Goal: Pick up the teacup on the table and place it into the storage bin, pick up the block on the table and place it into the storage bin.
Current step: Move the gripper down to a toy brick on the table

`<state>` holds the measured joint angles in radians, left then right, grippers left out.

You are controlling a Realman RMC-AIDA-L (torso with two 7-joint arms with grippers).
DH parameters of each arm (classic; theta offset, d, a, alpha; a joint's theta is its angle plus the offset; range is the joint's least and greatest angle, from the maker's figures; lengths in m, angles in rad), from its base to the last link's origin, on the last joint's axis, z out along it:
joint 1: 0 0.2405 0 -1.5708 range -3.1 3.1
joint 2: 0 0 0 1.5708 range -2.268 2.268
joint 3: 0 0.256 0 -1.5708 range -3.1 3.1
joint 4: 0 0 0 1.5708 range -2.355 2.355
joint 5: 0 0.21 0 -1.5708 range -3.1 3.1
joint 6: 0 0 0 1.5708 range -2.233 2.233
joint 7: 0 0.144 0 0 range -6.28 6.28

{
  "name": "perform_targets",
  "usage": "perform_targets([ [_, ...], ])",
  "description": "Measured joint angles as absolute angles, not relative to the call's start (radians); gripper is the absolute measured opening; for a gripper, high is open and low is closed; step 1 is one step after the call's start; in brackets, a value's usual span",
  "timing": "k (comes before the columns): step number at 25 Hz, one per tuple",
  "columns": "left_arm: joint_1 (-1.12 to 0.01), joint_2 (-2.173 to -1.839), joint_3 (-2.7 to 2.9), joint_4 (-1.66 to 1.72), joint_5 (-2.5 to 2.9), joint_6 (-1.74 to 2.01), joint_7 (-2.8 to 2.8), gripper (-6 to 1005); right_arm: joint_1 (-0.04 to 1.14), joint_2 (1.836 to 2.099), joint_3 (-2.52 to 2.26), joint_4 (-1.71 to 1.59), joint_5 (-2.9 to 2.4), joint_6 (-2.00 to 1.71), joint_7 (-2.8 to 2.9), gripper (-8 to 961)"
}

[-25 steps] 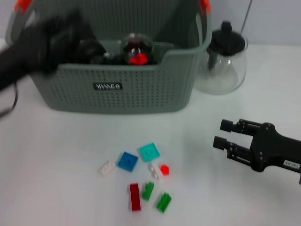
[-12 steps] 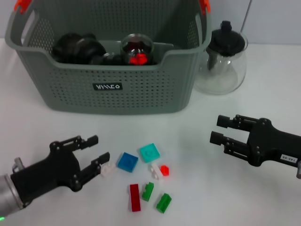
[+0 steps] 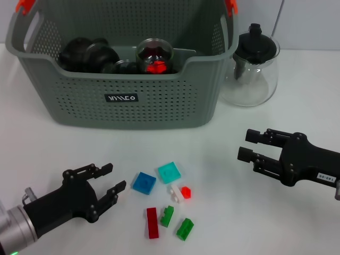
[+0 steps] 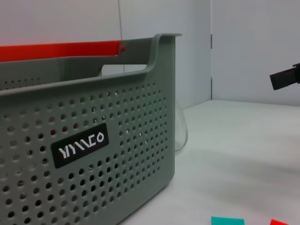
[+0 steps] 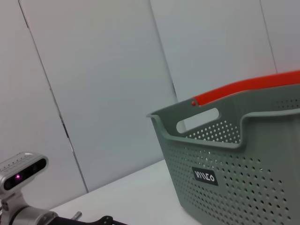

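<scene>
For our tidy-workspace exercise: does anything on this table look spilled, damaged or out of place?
Nothing looks damaged or spilled. The bin and teapot stand upright; small blocks lie scattered loosely in front of the bin, between the two open hands.

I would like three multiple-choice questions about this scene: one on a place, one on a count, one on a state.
1. Where does the teapot stand?
A. inside the bin
B. on the table, beside the bin's right end
C. among the blocks

2. How many green blocks lie on the table?
A. two
B. none
C. five

3. How is the left gripper?
A. shut on a block
B. open, holding nothing
C. out of view

Answers:
1 B: the teapot stands on the table next to the bin.
2 A: two green blocks lie near the red bar.
3 B: its fingers are spread, left of the blue block, with nothing between them.
</scene>
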<state>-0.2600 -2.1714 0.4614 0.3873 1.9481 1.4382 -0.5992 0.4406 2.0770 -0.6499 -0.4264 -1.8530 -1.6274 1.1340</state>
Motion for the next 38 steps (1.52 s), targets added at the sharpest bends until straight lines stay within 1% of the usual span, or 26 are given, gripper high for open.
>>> perform_targets([
  [19,-0.253,-2.174,0.465,0.336,1.957,1.366,-0.593,425,0.448,2.075,-0.650,-0.425,-1.853,-1.616,1.137,557],
  [38,-0.250,-2.175,0.462,0.307,1.967,1.333,-0.530,368,0.446,2.074,-0.654,-0.425,-1.853,-1.615,1.137,558],
])
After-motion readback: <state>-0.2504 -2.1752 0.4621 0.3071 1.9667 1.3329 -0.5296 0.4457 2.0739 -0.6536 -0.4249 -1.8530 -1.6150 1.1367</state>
